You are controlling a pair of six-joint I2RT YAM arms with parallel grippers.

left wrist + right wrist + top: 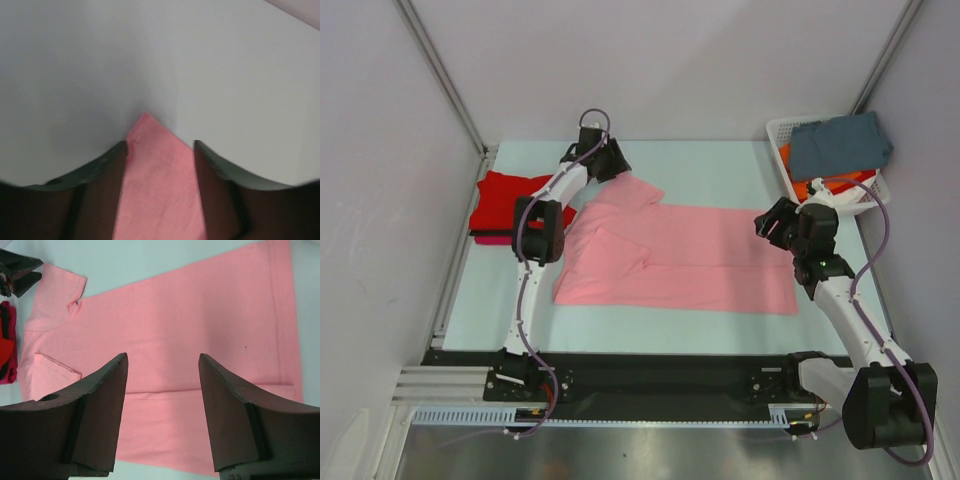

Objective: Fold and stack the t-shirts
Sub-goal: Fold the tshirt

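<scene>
Top view: pink t-shirt [690, 262] lies flat on the bench [720, 165], its long axis running from the left claw [618, 165] at the far sleeve to the right claw [772, 222] near the hem.
Left wrist: left claw apart, sleeve corner [157, 170] between its fingers.
Right wrist: right claw apart and empty, pink t-shirt spread beneath and ahead.

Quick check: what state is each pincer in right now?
Left pincer: open, straddling a sleeve corner of the pink t-shirt.
Right pincer: open over the pink t-shirt, holding nothing.
</scene>
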